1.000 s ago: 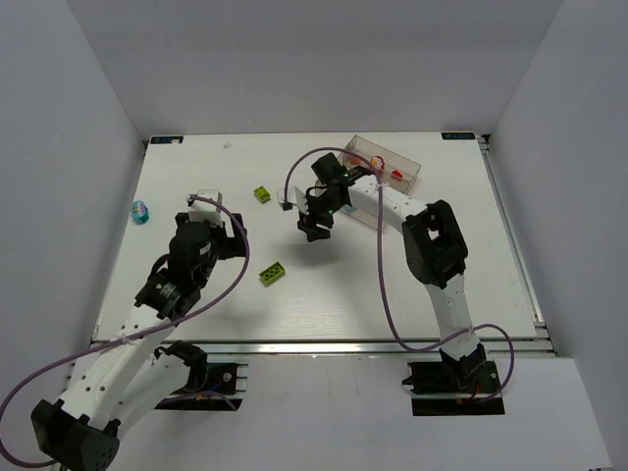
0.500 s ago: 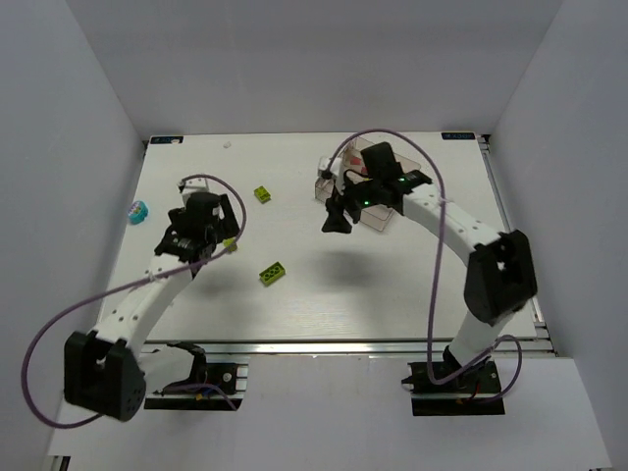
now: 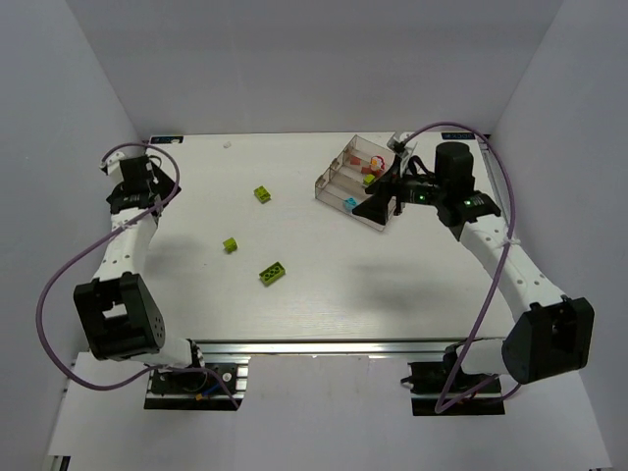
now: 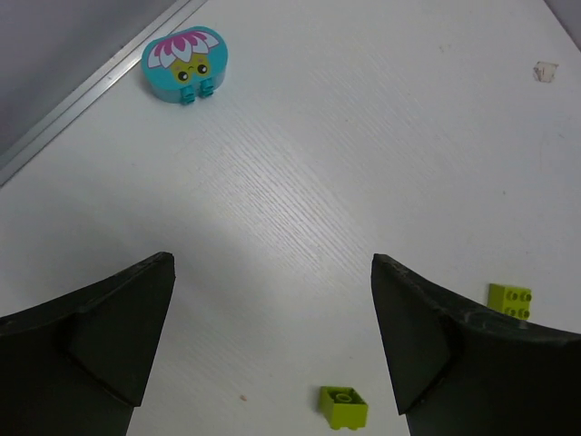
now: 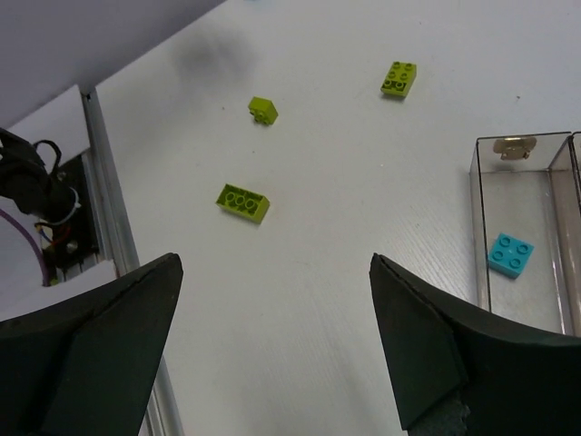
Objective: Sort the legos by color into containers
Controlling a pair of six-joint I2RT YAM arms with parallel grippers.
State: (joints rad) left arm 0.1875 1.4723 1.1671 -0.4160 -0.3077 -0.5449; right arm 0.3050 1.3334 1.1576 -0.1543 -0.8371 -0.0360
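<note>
Three lime green legos lie on the white table: a 2x3 (image 3: 262, 194), a small one (image 3: 230, 244) and a long one (image 3: 273, 273). The clear tray (image 3: 332, 177) at the back right holds a cyan brick (image 3: 349, 203) in its near compartment and red pieces (image 3: 376, 165) further back. My right gripper (image 3: 376, 206) is open and empty, hovering at the tray's near right side. My left gripper (image 3: 147, 186) is open and empty at the far left. The left wrist view shows a cyan brick with a magenta flower (image 4: 186, 62) ahead of the left gripper (image 4: 272, 262).
A metal rail (image 4: 82, 100) runs along the table's left edge beside the flower brick. A small white scrap (image 4: 545, 71) lies on the table. The right wrist view shows the near rail and cables (image 5: 50, 200), and the tray's front wall (image 5: 477, 227).
My left arm swung back to the far left, leaving the small lime brick on the table. My right arm moved right to the tray, where a cyan brick now shows.
</note>
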